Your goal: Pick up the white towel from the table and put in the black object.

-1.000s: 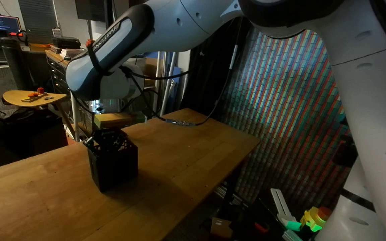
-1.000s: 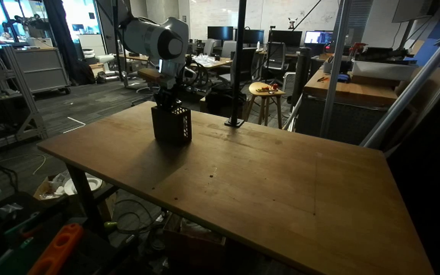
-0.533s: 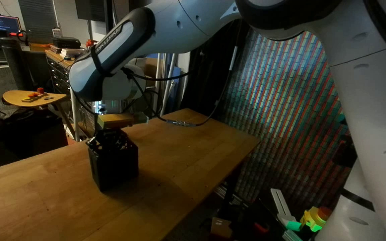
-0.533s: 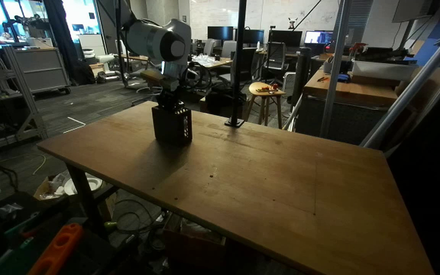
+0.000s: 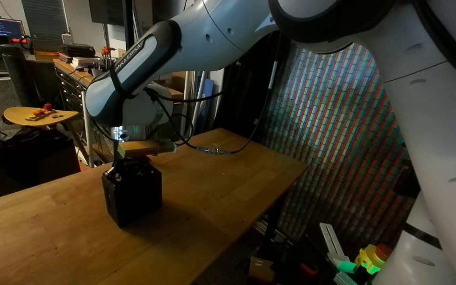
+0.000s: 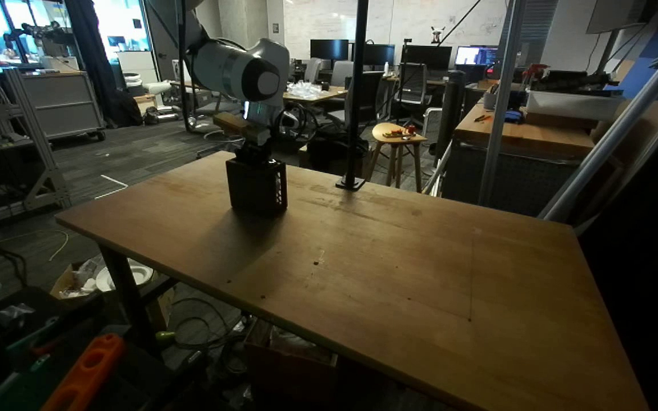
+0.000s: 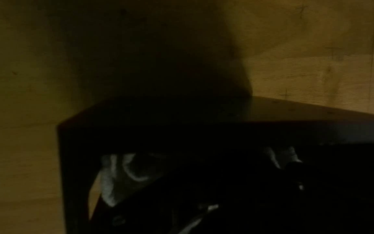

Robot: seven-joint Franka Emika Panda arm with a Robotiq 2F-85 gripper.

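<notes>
The black object is an open-topped box (image 5: pixel 133 198) with holes in its sides, standing on the wooden table; it shows in both exterior views (image 6: pixel 256 188). My gripper (image 5: pixel 133 168) points down into its top, with its fingertips hidden inside. Pale folds of the white towel (image 7: pixel 108 183) show inside the box in the wrist view, on both sides of the dark gripper (image 7: pixel 213 185). The towel does not show in the exterior views. The jaws are shut, but the inside is too dark to tell whether they touch the towel.
The wooden table (image 6: pixel 392 274) extends around the box. A black post (image 6: pixel 352 180) stands at the table's far edge, near the box. A cable (image 5: pixel 212 150) hangs from the arm over the table.
The arm has come down, and my gripper has sunk deeper into the black box. The box has shifted very slightly in an exterior view.
</notes>
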